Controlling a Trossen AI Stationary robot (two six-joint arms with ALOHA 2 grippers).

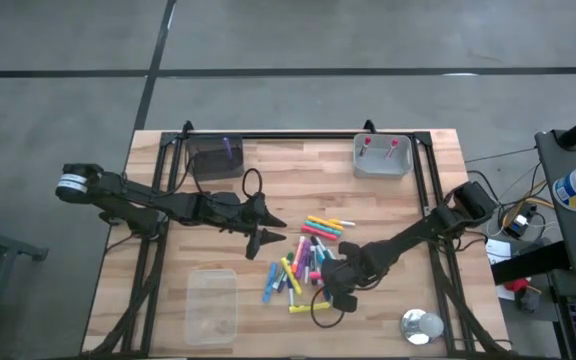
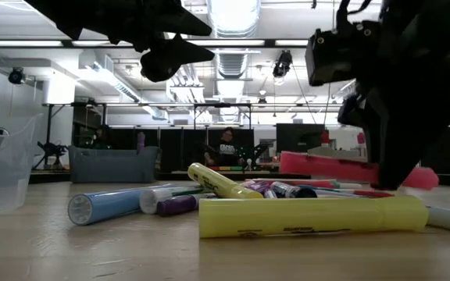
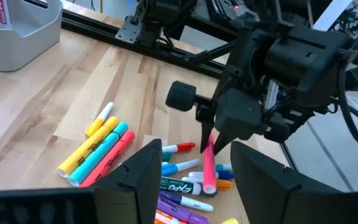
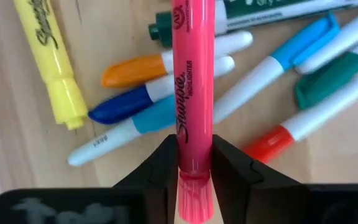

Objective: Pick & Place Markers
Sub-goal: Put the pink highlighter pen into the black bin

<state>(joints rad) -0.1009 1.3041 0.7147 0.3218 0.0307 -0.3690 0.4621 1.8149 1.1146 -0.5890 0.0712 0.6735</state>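
Right gripper (image 4: pixel 194 171) is closing its two fingers against the sides of a pink marker (image 4: pixel 194 93), near one end of the barrel; in the right wrist view the pads are sitting flush against the pen, so the pinch is looking made or nearly so. Pen's long axis is running straight out ahead of the fingers, across their closing line, which is what a clean lift is needing. In the high view that gripper (image 1: pixel 336 283) is sitting at the 3 o'clock edge of the marker pile (image 1: pixel 303 265), the pile lying mid-table, slightly toward 5 o'clock from the table's centre. Left wrist view is showing the pink marker (image 3: pixel 209 168) tilting, far end tipping up over the other pens, so it is probably only partly raised. Left gripper (image 1: pixel 268 228) is waiting with fingers spread wide, hovering just off the pile at 10 o'clock, holding nothing. Grey bin (image 1: pixel 381 155) with two pens standing in it is lying toward 1 o'clock from the pile, and the right arm is the nearer one to it. Clear tray (image 1: pixel 212 303) is sitting toward 8 o'clock.
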